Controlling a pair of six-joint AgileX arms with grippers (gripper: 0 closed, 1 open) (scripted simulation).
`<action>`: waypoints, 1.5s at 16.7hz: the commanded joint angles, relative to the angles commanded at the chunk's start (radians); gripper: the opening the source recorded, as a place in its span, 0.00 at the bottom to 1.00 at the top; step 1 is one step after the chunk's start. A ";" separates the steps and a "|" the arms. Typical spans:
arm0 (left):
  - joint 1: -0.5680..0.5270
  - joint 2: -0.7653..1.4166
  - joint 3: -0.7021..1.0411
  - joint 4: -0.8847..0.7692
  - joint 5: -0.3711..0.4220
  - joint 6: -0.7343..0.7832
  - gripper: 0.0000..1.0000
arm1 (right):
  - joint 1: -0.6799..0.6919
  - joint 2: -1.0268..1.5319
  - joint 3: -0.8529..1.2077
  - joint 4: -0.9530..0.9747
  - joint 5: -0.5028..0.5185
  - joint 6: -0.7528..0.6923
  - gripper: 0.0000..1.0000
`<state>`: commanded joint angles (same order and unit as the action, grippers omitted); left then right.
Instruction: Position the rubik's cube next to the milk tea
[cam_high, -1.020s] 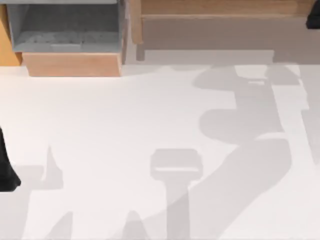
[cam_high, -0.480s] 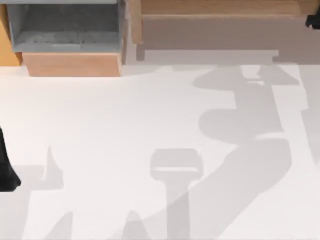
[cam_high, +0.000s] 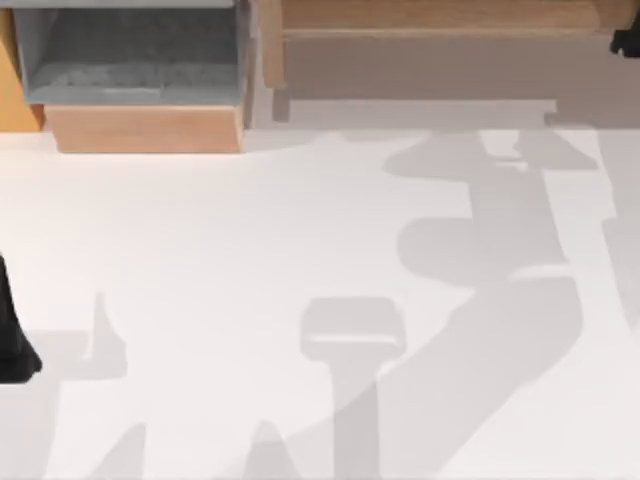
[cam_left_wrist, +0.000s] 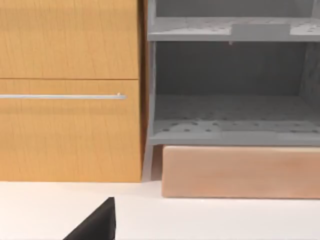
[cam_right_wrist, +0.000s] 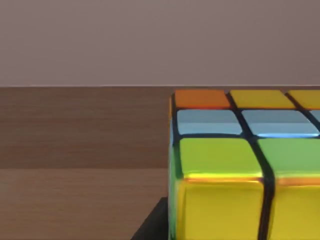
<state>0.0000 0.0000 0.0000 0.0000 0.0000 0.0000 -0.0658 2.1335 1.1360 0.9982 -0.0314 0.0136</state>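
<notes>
from above, we see a white table (cam_high: 200, 250) crossed by grey arm shadows. at its far left edge stands a grey open shelf (cam_high: 130, 60) on a pale wood base (cam_high: 145, 128), with an orange cabinet (cam_high: 15, 90) just beside it. a long wooden bench (cam_high: 440, 20) runs along the far side to the right. a dark bit of our left arm (cam_high: 12, 340) sits at the table's left edge, and a dark bit of our right arm (cam_high: 627, 40) at the far right, over the bench.

in our left wrist view, the cabinet (cam_left_wrist: 70, 90) shows a drawer front with a thin metal handle (cam_left_wrist: 62, 96), touching the shelf (cam_left_wrist: 230, 115), which has two tiers and rests on the base (cam_left_wrist: 240, 172). a black part of our left gripper (cam_left_wrist: 97, 225) pokes in low over the table; we cannot tell how its fingers stand.

in our right wrist view, the cube (cam_right_wrist: 240, 165) is very close to the camera, showing orange, yellow, blue and green tiles, with a wooden surface (cam_right_wrist: 80, 165) and a plain wall (cam_right_wrist: 150, 40) behind it. a dark piece shows just beside the cube's lower edge; we cannot tell whether our right gripper is clamped on the cube.
</notes>
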 joint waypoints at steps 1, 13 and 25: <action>0.000 0.000 0.000 0.000 0.000 0.000 1.00 | 0.000 0.000 0.000 0.000 0.000 0.000 0.00; 0.000 0.000 0.000 0.000 0.000 0.000 1.00 | -0.002 -0.029 0.000 -0.036 0.003 0.003 0.00; 0.000 0.000 0.000 0.000 0.000 0.000 1.00 | 0.011 -0.206 0.056 -0.322 0.009 -0.003 0.00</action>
<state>0.0000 0.0000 0.0000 0.0000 0.0000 0.0000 -0.0553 1.9274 1.1923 0.6765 -0.0219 0.0109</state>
